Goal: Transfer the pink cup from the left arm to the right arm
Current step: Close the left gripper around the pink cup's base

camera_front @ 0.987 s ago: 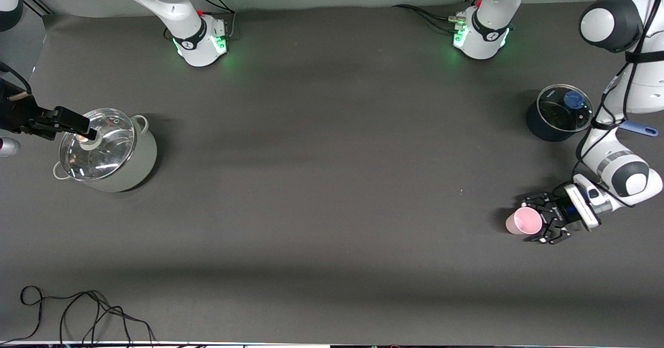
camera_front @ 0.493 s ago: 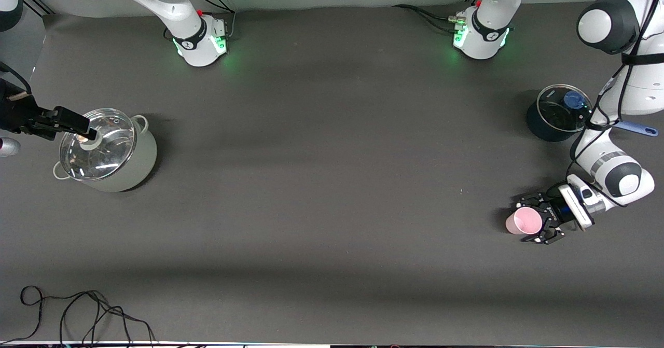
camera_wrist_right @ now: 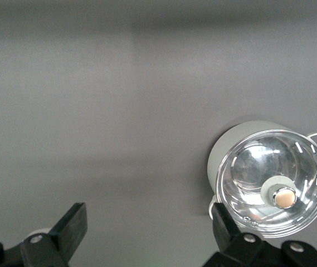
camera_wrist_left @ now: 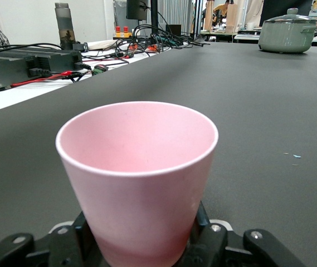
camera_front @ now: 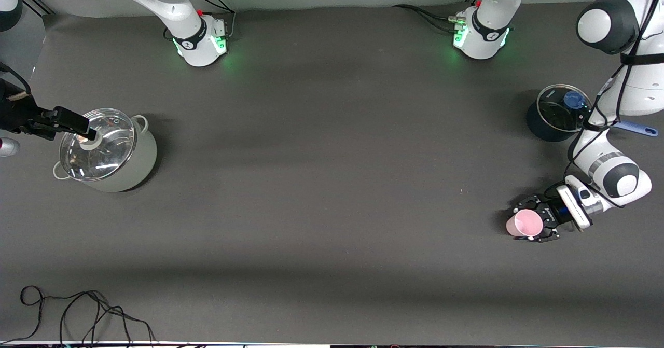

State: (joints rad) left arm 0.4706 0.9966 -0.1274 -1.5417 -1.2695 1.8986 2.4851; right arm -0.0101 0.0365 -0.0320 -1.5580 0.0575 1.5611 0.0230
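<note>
The pink cup (camera_front: 524, 224) stands upright on the dark table toward the left arm's end. It fills the left wrist view (camera_wrist_left: 139, 178). My left gripper (camera_front: 530, 222), the claw-like one, is low at the table with a finger on each side of the cup. Its black fingers (camera_wrist_left: 201, 218) press against the cup's lower wall. My right gripper (camera_front: 79, 124), with blocky black jaws, hangs open and empty over the glass lid of the grey pot (camera_front: 109, 153) at the right arm's end. Its fingers stand wide apart in the right wrist view (camera_wrist_right: 150, 231).
A dark pot (camera_front: 559, 113) with a glass lid and a blue handle stands farther from the front camera than the cup. The grey pot also shows in both wrist views (camera_wrist_right: 272, 183) (camera_wrist_left: 289, 34). Loose black cable (camera_front: 83, 311) lies near the front edge.
My left gripper has slid forward along the table until its fingers are round the cup, and they have drawn in against it. The cup and the right arm have not moved.
</note>
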